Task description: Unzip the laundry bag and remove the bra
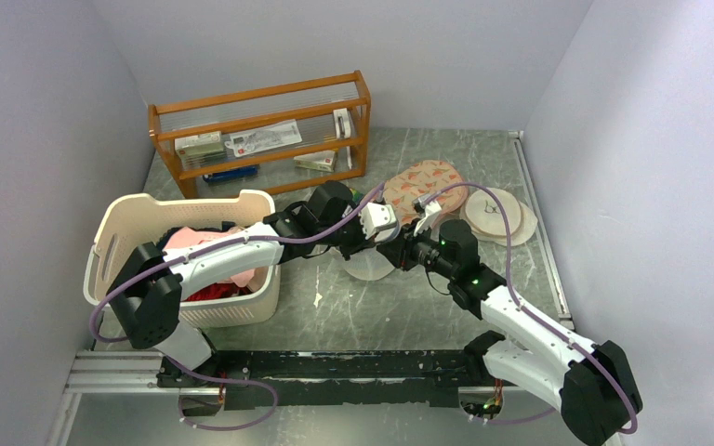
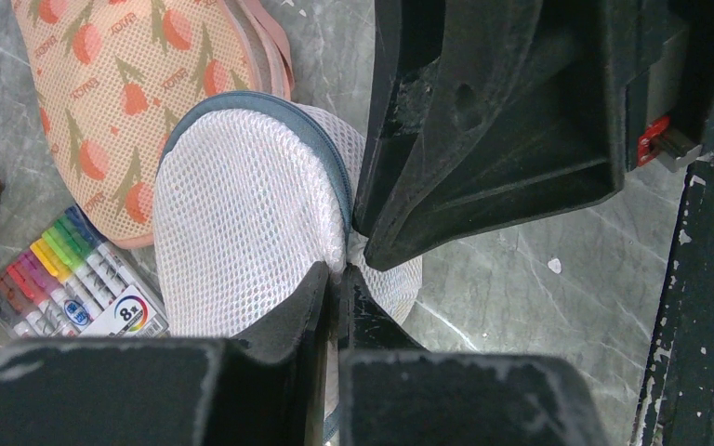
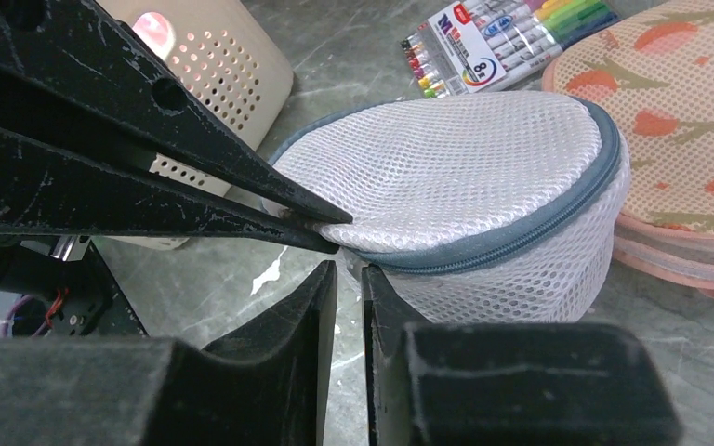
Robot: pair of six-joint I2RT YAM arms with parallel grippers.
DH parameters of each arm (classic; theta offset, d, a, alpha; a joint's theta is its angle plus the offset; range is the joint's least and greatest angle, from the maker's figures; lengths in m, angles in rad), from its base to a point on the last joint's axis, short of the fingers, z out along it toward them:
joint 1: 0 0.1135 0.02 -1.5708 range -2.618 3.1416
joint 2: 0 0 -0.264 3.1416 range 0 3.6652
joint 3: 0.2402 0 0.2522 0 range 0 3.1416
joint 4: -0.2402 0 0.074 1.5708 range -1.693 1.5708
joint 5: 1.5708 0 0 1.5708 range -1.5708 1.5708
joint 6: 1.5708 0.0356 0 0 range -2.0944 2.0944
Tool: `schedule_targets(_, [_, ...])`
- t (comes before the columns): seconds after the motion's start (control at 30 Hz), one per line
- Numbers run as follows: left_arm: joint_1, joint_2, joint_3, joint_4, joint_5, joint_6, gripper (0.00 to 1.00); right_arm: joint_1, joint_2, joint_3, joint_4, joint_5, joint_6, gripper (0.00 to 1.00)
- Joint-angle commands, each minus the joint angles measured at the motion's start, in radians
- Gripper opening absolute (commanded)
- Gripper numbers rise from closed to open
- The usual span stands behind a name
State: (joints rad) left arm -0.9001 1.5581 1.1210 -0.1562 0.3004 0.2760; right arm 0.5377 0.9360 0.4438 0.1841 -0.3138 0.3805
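The laundry bag (image 1: 370, 267) (image 2: 242, 232) (image 3: 474, 167), a round white mesh pouch, is held up off the table, and the grey zipper band (image 3: 539, 228) is closed along the stretch I can see. My left gripper (image 1: 372, 244) (image 2: 342, 271) is shut, pinching the mesh at the bag's rim. From the opposite side my right gripper (image 1: 407, 253) (image 3: 346, 265) has its jaws nearly together, with the tips at the end of the zipper and a small pale piece between them. The two sets of fingertips almost touch. The bra is hidden.
Salmon patterned pads (image 1: 428, 181) (image 2: 121, 93) lie just behind the bag, and cream discs (image 1: 497, 214) lie to their right. A marker pack (image 2: 74, 288) (image 3: 502, 37) lies beside the bag. A cream laundry basket (image 1: 121, 232) holding clothes stands at the left. A wooden shelf (image 1: 260, 130) stands at the back.
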Motion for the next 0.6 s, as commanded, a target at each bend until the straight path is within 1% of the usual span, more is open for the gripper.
schedule_targets(0.0, [0.004, -0.003, 0.039, 0.003, 0.041, -0.008, 0.07, -0.002, 0.012, 0.003, 0.053, -0.018, 0.002, 0.16])
schedule_targets(0.57, [0.004, -0.008, 0.04, 0.004, 0.057, -0.015, 0.07, -0.002, 0.044, -0.018, 0.11, -0.004, 0.035, 0.16])
